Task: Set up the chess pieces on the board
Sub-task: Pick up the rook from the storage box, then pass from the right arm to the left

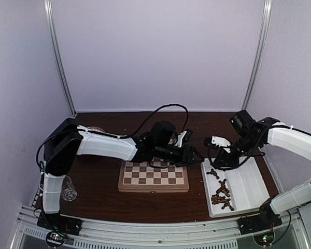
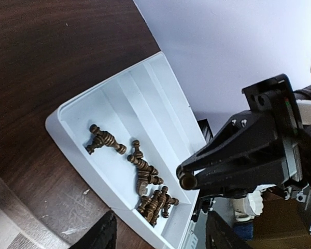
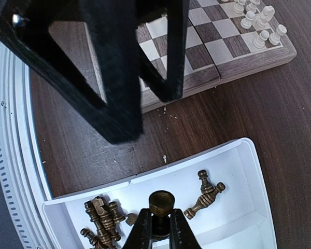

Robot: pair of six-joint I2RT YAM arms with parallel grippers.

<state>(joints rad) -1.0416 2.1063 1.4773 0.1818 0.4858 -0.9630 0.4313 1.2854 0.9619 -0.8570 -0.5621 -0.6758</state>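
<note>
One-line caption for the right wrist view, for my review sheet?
Right tool shut on a dark brown piece above the white tray of loose brown pieces, board with cream pieces beyond.

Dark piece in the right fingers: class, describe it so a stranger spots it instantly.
Find the white tray right of the chessboard. Over its far end the right fingers pinch one dark piece. Unlike the pieces lying loose in the tray, it alone is clamped.
</note>
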